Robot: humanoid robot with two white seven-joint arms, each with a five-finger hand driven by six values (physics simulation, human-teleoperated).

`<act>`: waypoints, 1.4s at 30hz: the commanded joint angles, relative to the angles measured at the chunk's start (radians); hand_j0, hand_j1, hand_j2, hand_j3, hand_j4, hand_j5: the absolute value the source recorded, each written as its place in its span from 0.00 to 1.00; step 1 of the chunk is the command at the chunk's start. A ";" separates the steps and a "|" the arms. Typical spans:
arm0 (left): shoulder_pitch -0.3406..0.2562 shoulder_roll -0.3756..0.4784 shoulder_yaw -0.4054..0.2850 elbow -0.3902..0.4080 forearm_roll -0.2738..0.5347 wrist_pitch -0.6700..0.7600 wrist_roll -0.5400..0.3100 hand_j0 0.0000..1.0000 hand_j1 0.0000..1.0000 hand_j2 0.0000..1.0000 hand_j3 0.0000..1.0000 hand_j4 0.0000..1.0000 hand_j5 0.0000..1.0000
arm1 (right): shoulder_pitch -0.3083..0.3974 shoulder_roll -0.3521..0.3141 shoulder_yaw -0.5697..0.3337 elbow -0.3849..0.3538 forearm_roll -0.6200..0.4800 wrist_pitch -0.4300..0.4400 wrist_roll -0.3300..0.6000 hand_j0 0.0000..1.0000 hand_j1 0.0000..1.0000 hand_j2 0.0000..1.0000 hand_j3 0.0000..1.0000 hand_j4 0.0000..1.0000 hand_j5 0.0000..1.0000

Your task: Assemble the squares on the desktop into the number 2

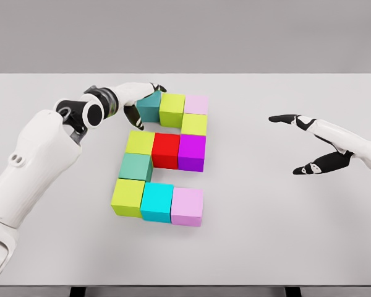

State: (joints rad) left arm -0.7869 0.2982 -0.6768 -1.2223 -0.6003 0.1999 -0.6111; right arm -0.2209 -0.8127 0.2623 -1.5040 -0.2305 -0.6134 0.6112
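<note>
A plain grey wall stands behind a white table that fills most of the head view. On it, left of centre, coloured cubes sit packed edge to edge in the shape of a 2. The top row runs teal cube, lime cube, pink cube. Below the pink one sits a yellow-green cube. The middle row runs yellow cube, red cube, purple cube. Under the yellow one is a green cube. The bottom row runs olive cube, cyan cube, lilac cube.

The left hand reaches in over the table and has its fingers curled around the teal cube, thumb low on the cube's left face and the other fingers over its top edge. The right hand hovers over the table well apart from the cubes, fingers spread and holding nothing.
</note>
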 commanded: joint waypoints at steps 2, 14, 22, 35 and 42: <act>0.000 0.001 0.000 -0.003 0.001 -0.002 0.000 0.99 0.99 0.99 0.99 0.99 0.99 | 0.000 -0.002 0.000 -0.001 -0.009 0.003 0.000 1.00 1.00 1.00 1.00 1.00 1.00; 0.003 0.010 0.002 -0.017 0.008 0.000 0.000 0.99 0.99 0.99 0.99 0.99 0.99 | 0.000 -0.002 -0.001 0.001 -0.009 0.003 0.000 1.00 1.00 1.00 1.00 1.00 1.00; 0.011 0.013 0.002 -0.034 0.010 0.000 0.000 0.99 0.99 0.99 0.99 0.99 0.99 | 0.000 -0.002 0.000 0.001 -0.007 0.003 0.000 1.00 1.00 1.00 1.00 1.00 1.00; 0.012 0.015 0.002 -0.042 0.008 0.000 0.000 0.98 0.98 0.98 0.98 0.98 0.98 | 0.002 -0.002 0.000 -0.001 -0.007 0.003 0.000 1.00 1.00 1.00 1.00 1.00 1.00; 0.018 0.015 0.002 -0.045 0.008 0.000 0.000 0.98 0.98 0.98 0.98 0.98 0.98 | 0.002 -0.002 0.000 -0.001 -0.007 0.003 0.000 1.00 1.00 1.00 1.00 1.00 1.00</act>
State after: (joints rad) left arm -0.7685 0.3125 -0.6752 -1.2665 -0.5920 0.2008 -0.6111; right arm -0.2194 -0.8134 0.2617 -1.5043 -0.2299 -0.6134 0.6112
